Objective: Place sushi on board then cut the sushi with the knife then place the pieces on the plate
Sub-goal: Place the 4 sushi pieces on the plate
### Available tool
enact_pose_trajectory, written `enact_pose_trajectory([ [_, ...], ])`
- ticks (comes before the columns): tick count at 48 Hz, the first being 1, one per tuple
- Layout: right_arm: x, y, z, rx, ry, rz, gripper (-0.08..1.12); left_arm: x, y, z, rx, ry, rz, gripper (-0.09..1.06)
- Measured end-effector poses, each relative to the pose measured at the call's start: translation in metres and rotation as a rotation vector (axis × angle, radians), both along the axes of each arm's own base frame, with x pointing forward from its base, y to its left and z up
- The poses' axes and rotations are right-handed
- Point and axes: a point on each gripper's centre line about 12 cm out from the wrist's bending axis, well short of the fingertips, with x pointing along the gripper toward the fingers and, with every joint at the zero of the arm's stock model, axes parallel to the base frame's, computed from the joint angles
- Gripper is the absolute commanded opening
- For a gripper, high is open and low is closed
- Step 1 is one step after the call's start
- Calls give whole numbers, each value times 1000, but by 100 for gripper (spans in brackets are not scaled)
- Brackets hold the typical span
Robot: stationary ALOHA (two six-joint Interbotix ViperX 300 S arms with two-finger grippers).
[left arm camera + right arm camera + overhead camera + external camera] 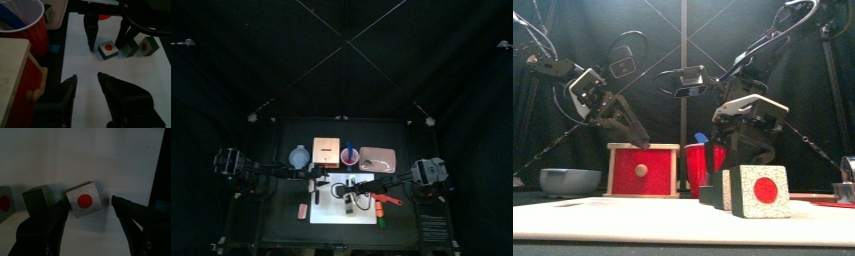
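While hovering with jaws spread just above the sushi piece (83, 200) on the board (100, 158), lower the right gripper (89, 202) straight, pinch the flat sides squarely, lift clear of the neighbouring piece (37, 201), then carry to the plate (376, 157); hold the left gripper (86, 77), also spread, back.

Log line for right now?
right gripper: open, over sushi piece | left gripper: open, over white board | blue knife: in red cup
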Motion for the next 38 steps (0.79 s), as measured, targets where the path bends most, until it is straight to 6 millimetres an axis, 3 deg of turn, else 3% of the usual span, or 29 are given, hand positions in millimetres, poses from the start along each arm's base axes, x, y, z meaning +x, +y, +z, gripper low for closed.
enact_pose_trajectory([
  [13, 0, 0, -1, -1, 4, -3, 72, 0, 1, 0, 0, 0, 3, 78],
  [21, -3, -8, 1, 2, 18, -38, 69, 0, 2, 0, 1, 0, 5, 78],
  [31, -33, -43, 27, 10, 22, -157, 69, 0, 2, 0, 0, 0, 6, 78],
  [38, -67, -69, 50, 14, 24, -251, 69, 0, 2, 0, 0, 0, 6, 78],
])
